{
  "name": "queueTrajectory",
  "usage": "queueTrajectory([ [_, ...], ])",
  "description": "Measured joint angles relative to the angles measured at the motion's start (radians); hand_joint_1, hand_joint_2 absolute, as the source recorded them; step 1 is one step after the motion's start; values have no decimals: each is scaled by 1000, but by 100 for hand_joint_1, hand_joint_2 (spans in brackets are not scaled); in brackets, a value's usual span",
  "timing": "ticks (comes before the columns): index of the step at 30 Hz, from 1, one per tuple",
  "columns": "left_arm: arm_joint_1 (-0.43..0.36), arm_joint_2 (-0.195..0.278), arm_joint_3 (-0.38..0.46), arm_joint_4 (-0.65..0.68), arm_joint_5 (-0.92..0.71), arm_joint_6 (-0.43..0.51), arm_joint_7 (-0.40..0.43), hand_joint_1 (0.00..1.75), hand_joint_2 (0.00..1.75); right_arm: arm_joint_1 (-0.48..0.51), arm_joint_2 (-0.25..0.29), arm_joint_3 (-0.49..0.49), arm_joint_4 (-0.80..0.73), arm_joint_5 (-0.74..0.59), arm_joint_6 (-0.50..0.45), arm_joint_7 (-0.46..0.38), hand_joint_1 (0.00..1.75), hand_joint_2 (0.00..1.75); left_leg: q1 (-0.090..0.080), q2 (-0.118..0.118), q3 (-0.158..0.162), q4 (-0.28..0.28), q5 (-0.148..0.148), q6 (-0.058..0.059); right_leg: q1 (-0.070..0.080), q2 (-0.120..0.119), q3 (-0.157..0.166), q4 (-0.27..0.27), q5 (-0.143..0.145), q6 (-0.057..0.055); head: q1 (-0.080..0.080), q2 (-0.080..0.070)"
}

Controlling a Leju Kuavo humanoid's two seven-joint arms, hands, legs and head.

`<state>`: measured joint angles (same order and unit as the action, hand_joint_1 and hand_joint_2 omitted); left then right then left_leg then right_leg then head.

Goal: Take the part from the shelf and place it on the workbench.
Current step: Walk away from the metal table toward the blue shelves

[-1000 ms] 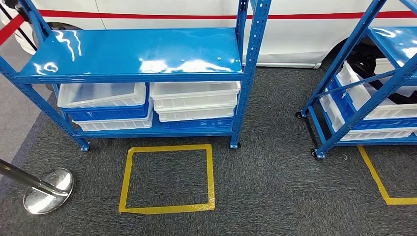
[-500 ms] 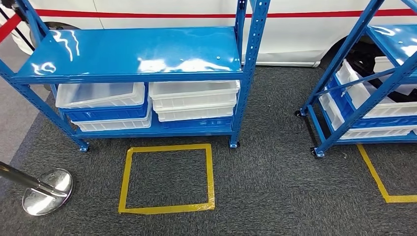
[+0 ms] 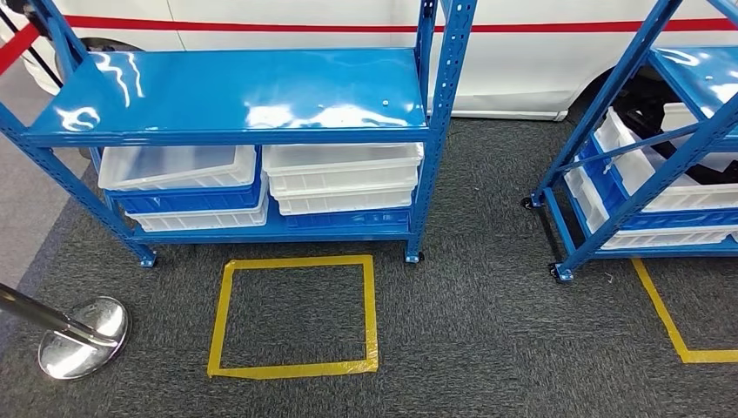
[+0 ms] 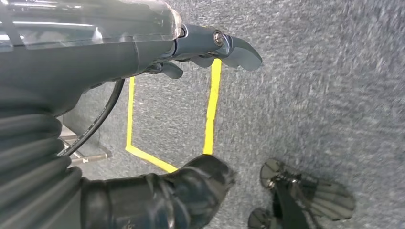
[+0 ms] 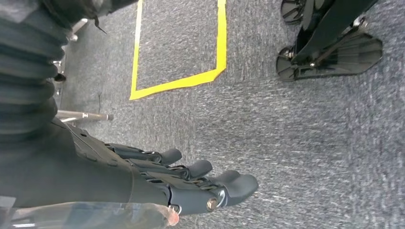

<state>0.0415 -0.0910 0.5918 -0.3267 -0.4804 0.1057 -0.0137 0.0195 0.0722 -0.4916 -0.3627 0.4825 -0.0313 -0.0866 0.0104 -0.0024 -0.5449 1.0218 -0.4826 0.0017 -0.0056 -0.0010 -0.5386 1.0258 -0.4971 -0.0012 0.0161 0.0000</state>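
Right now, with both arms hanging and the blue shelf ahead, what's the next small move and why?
Probably a small move of the hands, while standing in place by the yellow tape square in front of the blue shelf. The left hand and right hand both hang over the carpet holding nothing, and the shelf's white bins sit beyond the square. No part is visible in them from the head view.

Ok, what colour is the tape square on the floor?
Yellow: the tape square on grey carpet, clearest in the head view.
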Motion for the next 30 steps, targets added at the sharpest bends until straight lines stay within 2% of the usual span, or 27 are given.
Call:
queueTrajectory([
  [2, -9, -9, 45, 4, -34, 8, -4, 0, 0, -10, 5, -36, 6, 37, -2, -11, 0, 175, 2, 0, 1, -7, 6, 12, -1, 0, 0, 0, 0, 11, 0, 0],
  [3, -13, -14, 68, 6, -52, 13, -6, 0, 0, -14, 8, -55, 10, 56, -3, -18, 0, 175, 4, 1, 2, -12, 10, 20, -2, 0, -5, 13, -10, 17, 0, 0],
  [5, -23, -25, 114, 10, -86, 21, -8, 0, 0, -21, 12, -92, 17, 92, -4, -30, 0, 175, 7, 4, 3, -18, 15, 32, -5, 1, -43, 96, -62, 26, 1, 0],
  [7, -31, -33, 160, 14, -120, 29, -10, 0, 0, -27, 18, -128, 26, 129, -5, -43, 0, 175, 5, 5, 1, -18, 16, 37, -7, 1, -107, 224, -119, 32, 1, 0],
  [8, -35, -37, 182, 17, -137, 33, -11, 0, 0, -30, 21, -146, 31, 147, -4, -49, 0, 175, 4, 4, 1, -17, 15, 37, -8, 1, -128, 265, -127, 34, 1, 0],
  [9, -40, -41, 204, 19, -154, 37, -12, 0, 0, -33, 24, -164, 35, 165, -4, -56, 0, 175, 4, 4, 1, -16, 15, 37, -8, 1, -133, 271, -115, 35, 1, 0],
  [10, -45, -46, 227, 22, -171, 41, -13, 0, 0, -36, 27, -183, 38, 183, -3, -63, 0, 175, 4, 3, 3, -15, 14, 36, -9, 1, -119, 240, -86, 34, 1, 0],
  [11, -50, -51, 248, 24, -187, 45, -15, 0, 0, -39, 29, -199, 41, 200, -2, -70, 0, 175, 4, 2, 4, -14, 12, 34, -9, 1, -90, 177, -48, 32, 1, 0],
  [13, -59, -62, 292, 29, -219, 51, -19, 0, 87, -47, 33, -233, 47, 235, 2, -85, 0, 175, 2, 1, 4, -8, 7, 28, -6, 2, -35, 53, 2, 23, 1, 0],
  [15, -70, -70, 336, 34, -253, 59, -23, 0, 175, -57, 39, -269, 54, 271, 5, -99, 0, 175, 0, 1, 1, -4, 5, 17, 0, 3, -18, 7, 10, 13, 1, 0],
  [17, -82, -79, 382, 39, -287, 68, -26, 0, 175, -66, 48, -308, 60, 307, 6, -114, 0, 175, 0, 1, 0, -5, 5, 6, 0, 2, -19, 2, 14, 2, 0, 0],
  [19, -91, -85, 426, 44, -320, 76, -30, 0, 175, -73, 55, -346, 66, 341, 6, -129, 0, 175, 1, 1, -12, 24, -18, -4, -5, 0, -16, -8, 20, -12, 0, 0],
  [20, -95, -88, 447, 46, -336, 80, -31, 0, 175, -76, 59, -363, 69, 357, 6, -135, 0, 175, 2, 1, -32, 67, -46, -7, -8, -1, -16, -11, 23, -18, -1, 0],
  [22, -102, -95, 489, 52, -369, 86, -35, 0, 175, -83, 67, -399, 74, 390, 6, -149, 0, 175, 3, 1, -92, 197, -112, -13, -6, -2, -18, -11, 24, -23, -2, 0],
  [23, -106, -98, 509, 54, -385, 89, -38, 0, 175, -86, 71, -416, 78, 406, 5, -154, 0, 175, 3, 1, -119, 256, -133, -15, -5, -2, -20, -10, 24, -24, -2, 0],
  [24, -109, -102, 530, 58, -403, 94, -41, 0, 175, -90, 75, -435, 82, 423, 5, -160, 0, 175, 3, 1, -131, 282, -133, -16, -5, -2, -20, -8, 23, -24, -2, 0],
  [25, -113, -104, 551, 60, -420, 98, -43, 0, 175, -94, 79, -453, 86, 439, 4, -166, 0, 175, 3, 1, -125, 270, -115, -16, -5, -1, -20, -6, 22, -24, -2, 0],
  [26, -117, -107, 573, 63, -437, 102, -46, 0, 175, -98, 83, -473, 90, 457, 3, -172, 0, 175, 3, 1, -100, 219, -81, -14, -5, 0, -19, -5, 21, -22, -2, 0],
  [28, -126, -112, 614, 67, -473, 111, -51, 0, 175, -106, 92, -511, 96, 491, 1, -185, 0, 175, 1, 2, -32, 76, -19, -6, -3, 1, -17, 0, 17, -17, -2, 0],
  [29, -132, -116, 633, 69, -491, 114, -54, 0, 175, -111, 96, -528, 99, 509, 1, -191, 0, 175, 0, 1, -8, 25, -3, -2, -1, 1, -17, 2, 16, -12, -2, 0],
  [30, -137, -119, 650, 71, -507, 118, -57, 0, 175, -114, 98, -543, 102, 525, 0, -197, 0, 175, -3, 1, 2, 1, 0, 3, 0, 1, -18, 3, 15, -7, -2, 0],
])
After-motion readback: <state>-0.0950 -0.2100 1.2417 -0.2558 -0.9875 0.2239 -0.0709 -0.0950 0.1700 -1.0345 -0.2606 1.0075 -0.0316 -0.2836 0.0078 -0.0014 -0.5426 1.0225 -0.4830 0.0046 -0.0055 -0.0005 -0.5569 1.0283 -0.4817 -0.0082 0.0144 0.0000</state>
